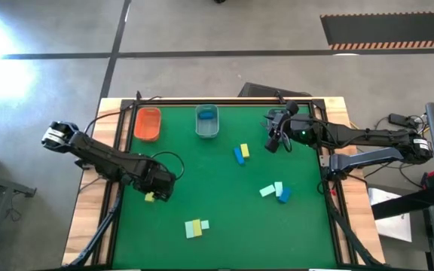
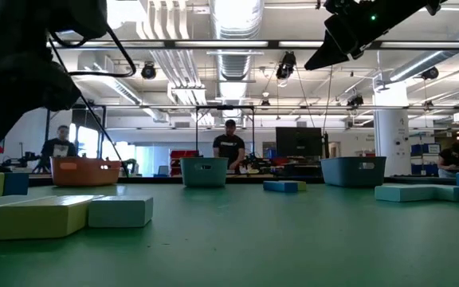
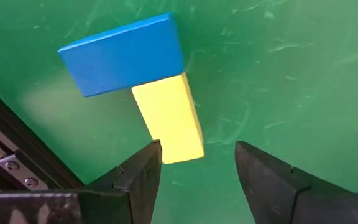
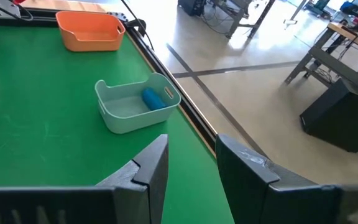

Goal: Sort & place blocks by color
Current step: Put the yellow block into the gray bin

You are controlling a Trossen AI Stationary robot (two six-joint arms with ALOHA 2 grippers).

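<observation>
We see small blocks scattered across a green table mat (image 1: pixel 224 218), viewed from straight above. At the mat's nine o'clock side, close to its edge, a yellow block (image 3: pixel 169 117) lies touching a blue block (image 3: pixel 124 55) at one end; the yellow one is a long flat slab, the blue one wider, both with crisp corners. The left gripper (image 3: pixel 197 163) hovers directly over them, its fingers partly open with the yellow block's near end between them, nothing held. The mat's dark border rail (image 3: pixel 17 155) runs just beside this pair, so room is tight on that side and open toward the centre. At six o'clock sits a cluster of yellow and mint blocks (image 1: pixel 195 226), touching one another. Just right of centre, a blue-and-yellow pair (image 1: pixel 241 153) lies together; toward four o'clock a mint and blue group (image 1: pixel 275 191) rests. Wide bare mat separates these clusters. At twelve o'clock, near the far edge, an orange bin (image 1: pixel 148 123) stands beside a clear bin (image 1: pixel 206 122) that contains a blue piece (image 4: pixel 153 98). The right gripper (image 1: pixel 276 138) hangs raised at about one o'clock, near the clear bin, its fingers parted a narrow way and empty. Beyond the table, the level view shows people standing in the room.
</observation>
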